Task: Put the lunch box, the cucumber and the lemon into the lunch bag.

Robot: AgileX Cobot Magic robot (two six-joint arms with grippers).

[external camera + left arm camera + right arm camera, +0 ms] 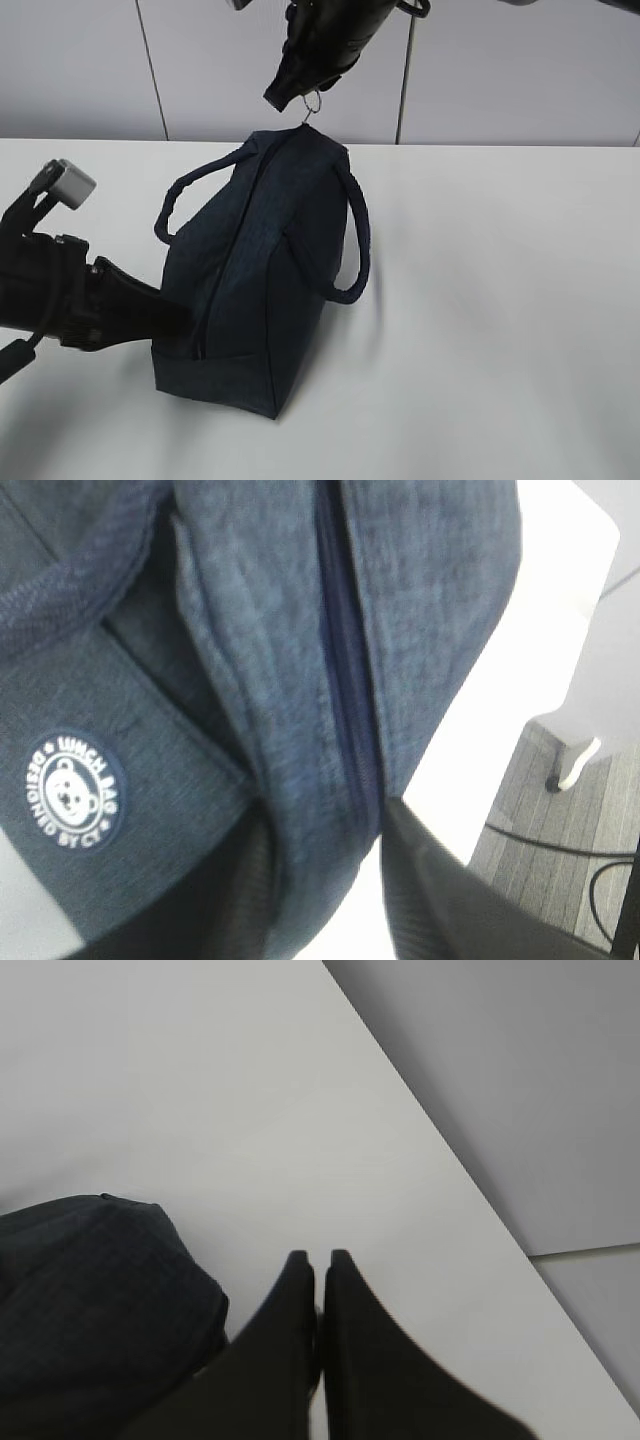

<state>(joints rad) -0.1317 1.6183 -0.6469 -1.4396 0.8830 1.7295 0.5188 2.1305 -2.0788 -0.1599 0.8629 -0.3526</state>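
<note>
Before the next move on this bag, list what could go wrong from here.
1. The right pincer pinches only the thin ring pull at the lunch bag's far end; it may slip free.
2. The left pincer has bag fabric between its fingers; a loose hold could let the bag slide on the table.
</note>
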